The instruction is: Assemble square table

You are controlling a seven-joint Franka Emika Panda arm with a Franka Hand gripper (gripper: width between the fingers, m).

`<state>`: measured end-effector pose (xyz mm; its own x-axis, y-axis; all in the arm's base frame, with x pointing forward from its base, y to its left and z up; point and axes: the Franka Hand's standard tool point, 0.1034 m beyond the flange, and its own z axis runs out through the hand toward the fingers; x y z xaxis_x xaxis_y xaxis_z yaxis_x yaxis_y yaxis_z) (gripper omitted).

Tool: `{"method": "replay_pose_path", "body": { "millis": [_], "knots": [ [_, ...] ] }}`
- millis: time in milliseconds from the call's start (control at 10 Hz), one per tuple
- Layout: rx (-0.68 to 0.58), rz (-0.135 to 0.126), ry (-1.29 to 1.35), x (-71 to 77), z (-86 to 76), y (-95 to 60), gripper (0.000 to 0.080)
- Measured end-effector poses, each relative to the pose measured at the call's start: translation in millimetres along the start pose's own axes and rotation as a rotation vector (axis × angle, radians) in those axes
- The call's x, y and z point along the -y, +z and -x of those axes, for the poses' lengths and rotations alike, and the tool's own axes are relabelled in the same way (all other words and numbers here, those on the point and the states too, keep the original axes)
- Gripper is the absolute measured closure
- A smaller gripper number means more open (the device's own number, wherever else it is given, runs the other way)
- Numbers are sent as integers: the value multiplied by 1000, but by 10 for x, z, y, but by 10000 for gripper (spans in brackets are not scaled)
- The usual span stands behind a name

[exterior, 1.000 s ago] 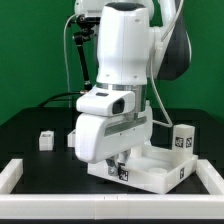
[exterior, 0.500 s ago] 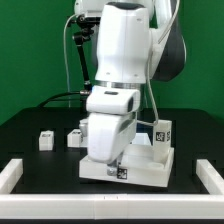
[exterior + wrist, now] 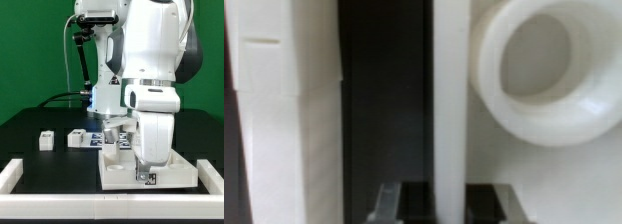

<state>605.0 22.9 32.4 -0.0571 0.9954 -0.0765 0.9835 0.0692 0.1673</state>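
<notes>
The square table's top point(image 3: 120, 172) lies flat on the black table, just behind the front border wall. My gripper point(image 3: 148, 177) reaches down onto its front edge and is shut on it. In the wrist view the panel's thin edge point(image 3: 450, 120) runs between my two fingers point(image 3: 388, 205), and a round leg socket point(image 3: 553, 70) shows in the panel beside it. Two short white legs point(image 3: 45, 140) point(image 3: 77, 138) lie apart on the exterior view's left. The arm hides the panel's back part.
The low white border wall point(image 3: 18, 175) runs along the front and up both sides. Small tagged white pieces point(image 3: 112, 140) show behind the arm. In the wrist view a white bar point(image 3: 269, 120) lies parallel to the panel across a dark gap.
The arm has swung toward the exterior view's right, and the tabletop has slid and turned that way with the shut gripper. The two legs on the left have not moved.
</notes>
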Motion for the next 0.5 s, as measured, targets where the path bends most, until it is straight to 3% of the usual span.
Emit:
{"method": "replay_pose_path", "body": {
  "millis": [200, 500],
  "knots": [
    [0, -1, 16, -8, -12, -2, 736],
    [-6, 4, 99, -258, -228, -10, 736]
  ]
}}
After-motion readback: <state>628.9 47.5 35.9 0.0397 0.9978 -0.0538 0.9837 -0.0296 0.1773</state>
